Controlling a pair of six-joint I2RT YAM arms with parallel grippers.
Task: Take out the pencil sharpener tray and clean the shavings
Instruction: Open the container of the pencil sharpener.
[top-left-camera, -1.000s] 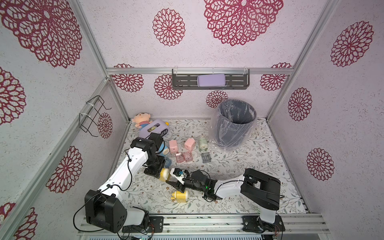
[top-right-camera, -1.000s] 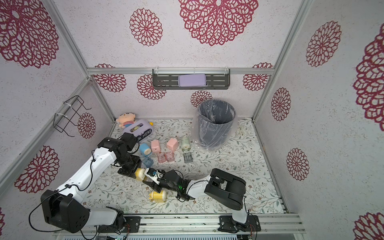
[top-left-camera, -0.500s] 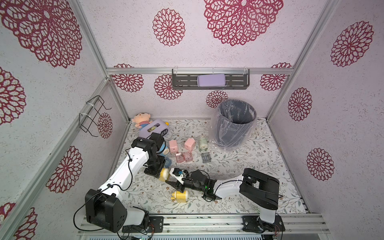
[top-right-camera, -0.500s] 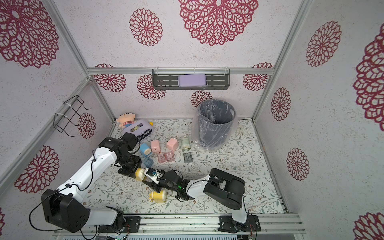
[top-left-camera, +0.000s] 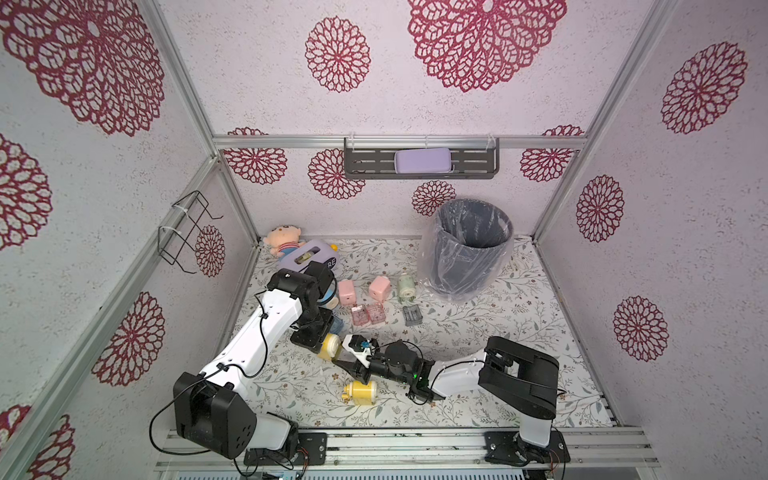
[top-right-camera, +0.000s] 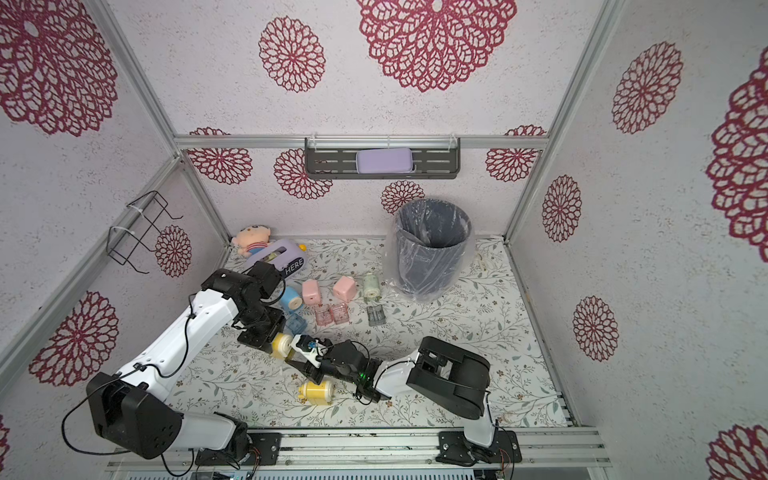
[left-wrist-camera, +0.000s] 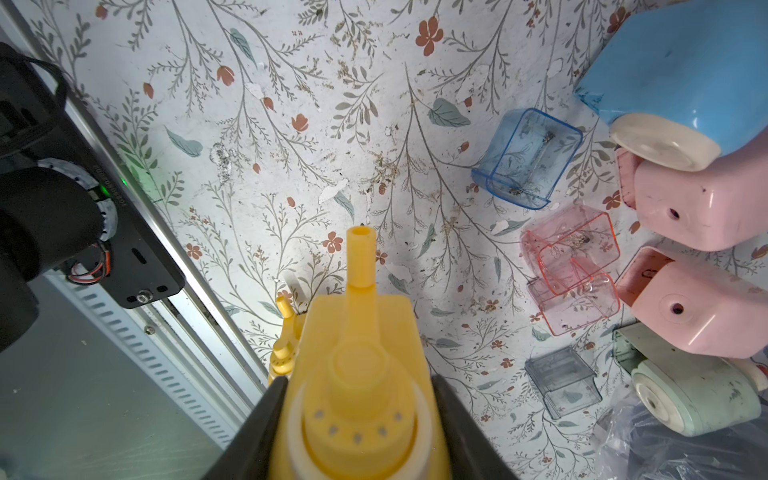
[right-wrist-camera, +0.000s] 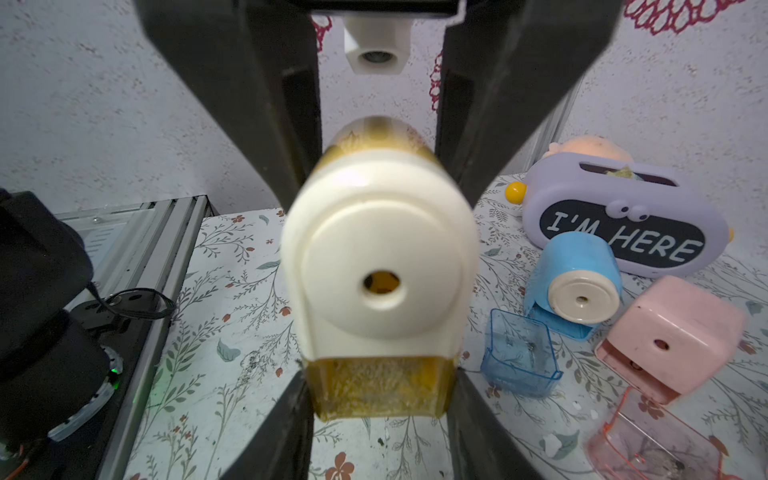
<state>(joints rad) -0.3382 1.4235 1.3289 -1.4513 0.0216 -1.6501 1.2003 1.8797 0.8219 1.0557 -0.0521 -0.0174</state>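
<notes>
A yellow pencil sharpener (top-left-camera: 329, 346) (top-right-camera: 282, 344) with a cream front face (right-wrist-camera: 380, 266) is held just above the table. My left gripper (left-wrist-camera: 359, 432) reaches down from above and is shut on the sharpener's body (left-wrist-camera: 357, 374). An amber see-through tray (right-wrist-camera: 380, 388) holding shavings sits in the sharpener's base, under the pencil hole. My right gripper (right-wrist-camera: 380, 374) comes in low from the right, shut on the tray with a finger against each side. In both top views the right gripper (top-left-camera: 347, 357) (top-right-camera: 301, 358) meets the sharpener near the table's front left.
A second yellow sharpener (top-left-camera: 360, 392) lies close in front of the right arm. Behind are a blue sharpener (right-wrist-camera: 577, 286), a blue tray (right-wrist-camera: 519, 357), pink sharpeners (top-left-camera: 347, 292), pink trays (top-left-camera: 368, 314), a green sharpener (top-left-camera: 405, 286) and a grey tray (top-left-camera: 412, 316). A lined bin (top-left-camera: 471, 249) stands at the back.
</notes>
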